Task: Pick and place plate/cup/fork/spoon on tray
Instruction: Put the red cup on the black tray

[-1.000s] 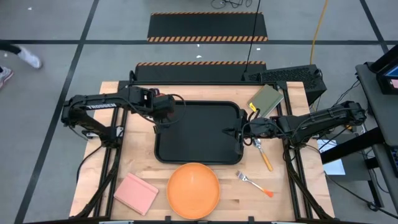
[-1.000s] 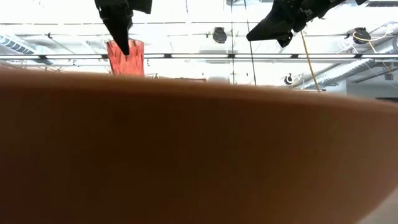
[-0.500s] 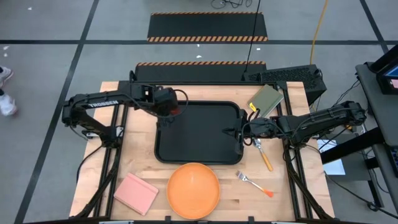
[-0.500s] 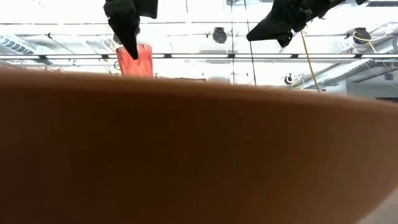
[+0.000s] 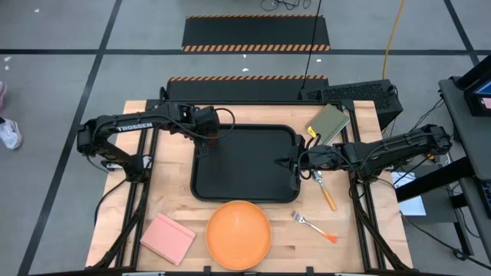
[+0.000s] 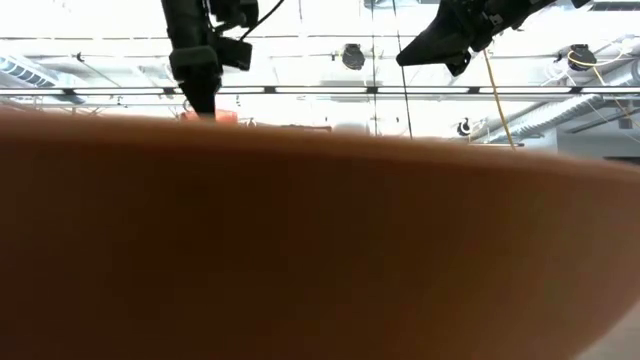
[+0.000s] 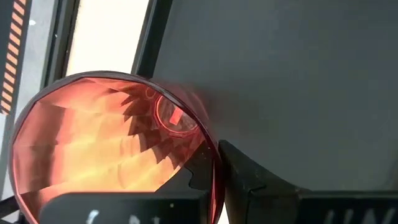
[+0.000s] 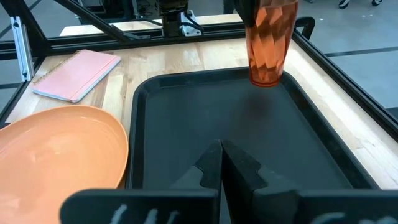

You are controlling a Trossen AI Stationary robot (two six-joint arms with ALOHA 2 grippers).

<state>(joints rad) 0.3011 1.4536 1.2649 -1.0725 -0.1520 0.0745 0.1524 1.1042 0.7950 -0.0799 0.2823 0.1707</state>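
Left hand (image 7: 214,180): pinches the cup (image 8: 268,43) by its rim, keeping it upright over the tray's (image 5: 245,165) far-left corner for set-down.
Right hand (image 8: 221,163): closed, empty, at the tray's right rim.
Plate (image 5: 239,233): on table, awaiting pickup.

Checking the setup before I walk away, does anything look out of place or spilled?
Nothing stands out. The translucent orange-brown plastic cup is upright at a corner of the black rectangular tray, pinched at its rim by the left gripper. Nothing spilled.

Upright cup (image 8: 270,42) in tray (image 8: 186,112) corner
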